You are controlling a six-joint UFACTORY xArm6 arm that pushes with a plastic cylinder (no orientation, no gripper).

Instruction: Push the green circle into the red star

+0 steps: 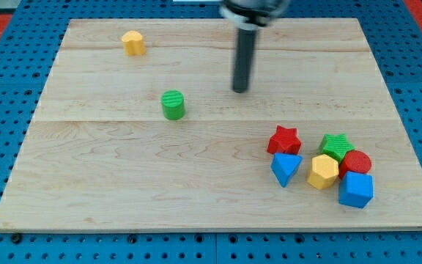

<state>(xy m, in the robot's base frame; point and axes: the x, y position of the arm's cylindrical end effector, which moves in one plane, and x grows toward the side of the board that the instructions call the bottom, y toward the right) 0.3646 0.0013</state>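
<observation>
The green circle stands alone on the wooden board, left of the middle. The red star lies toward the view's lower right, at the left end of a cluster of blocks. My tip is at the end of the dark rod that comes down from the view's top. It sits to the right of the green circle and a little above it, with a clear gap between them. It is well above and to the left of the red star.
A yellow block sits near the top left. Beside the red star lie a blue triangle-like block, a yellow hexagon, a green star, a red circle and a blue block.
</observation>
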